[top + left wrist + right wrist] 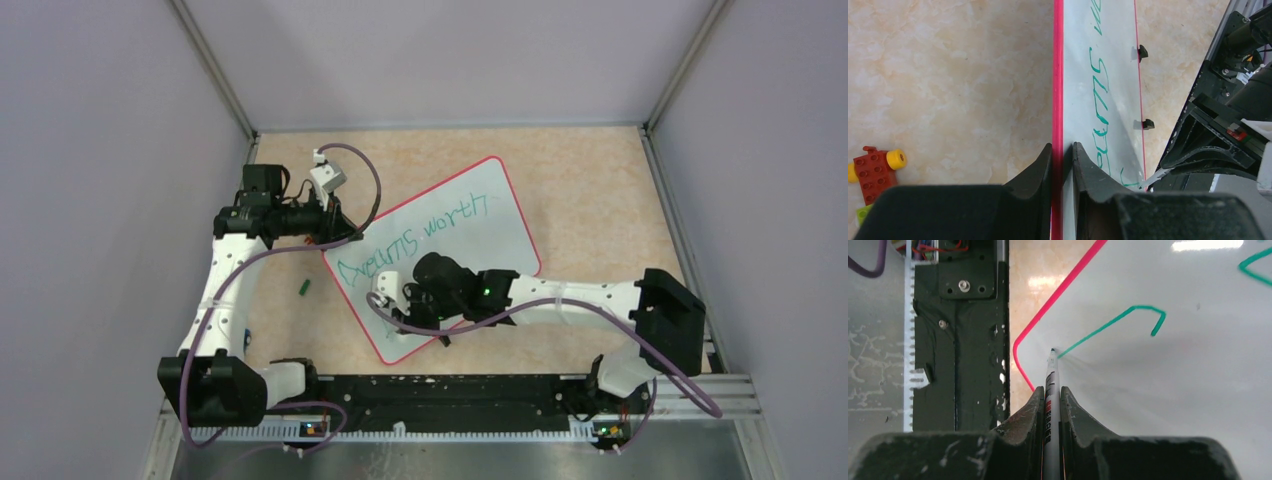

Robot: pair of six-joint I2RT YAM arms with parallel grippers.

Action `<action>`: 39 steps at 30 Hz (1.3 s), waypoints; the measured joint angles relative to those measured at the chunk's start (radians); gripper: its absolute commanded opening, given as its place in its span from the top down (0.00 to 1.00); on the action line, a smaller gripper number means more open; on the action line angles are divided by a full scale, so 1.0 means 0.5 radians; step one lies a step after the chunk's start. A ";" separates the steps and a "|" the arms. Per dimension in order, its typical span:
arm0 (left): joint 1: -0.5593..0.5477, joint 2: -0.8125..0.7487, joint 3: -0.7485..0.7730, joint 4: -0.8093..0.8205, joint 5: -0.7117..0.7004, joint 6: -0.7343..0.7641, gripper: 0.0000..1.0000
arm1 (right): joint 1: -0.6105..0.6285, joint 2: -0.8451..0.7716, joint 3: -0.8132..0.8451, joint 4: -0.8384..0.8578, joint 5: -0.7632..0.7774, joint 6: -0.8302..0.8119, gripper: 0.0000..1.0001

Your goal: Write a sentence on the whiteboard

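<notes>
My left pincer (pixel 1062 147) clamps the flat red-rimmed whiteboard (pixel 1098 30). My right pincer (pixel 1051 390) clamps the slim white marker (pixel 1050 370). I'd press lightly, evenly.

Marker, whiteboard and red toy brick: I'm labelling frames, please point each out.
marker (pixel 1051 377): right wrist view, white barrel.
whiteboard (pixel 1058 75): left wrist view, red rim.
red toy brick (pixel 870 172): left wrist view, red body.

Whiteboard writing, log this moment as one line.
left gripper: shut on whiteboard rim | right gripper: shut on marker, tip on whiteboard | sentence: second line begun
</notes>
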 measured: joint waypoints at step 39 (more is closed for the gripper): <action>0.000 0.000 0.000 0.002 0.004 -0.001 1.00 | -0.134 -0.097 0.123 -0.055 0.082 -0.021 1.00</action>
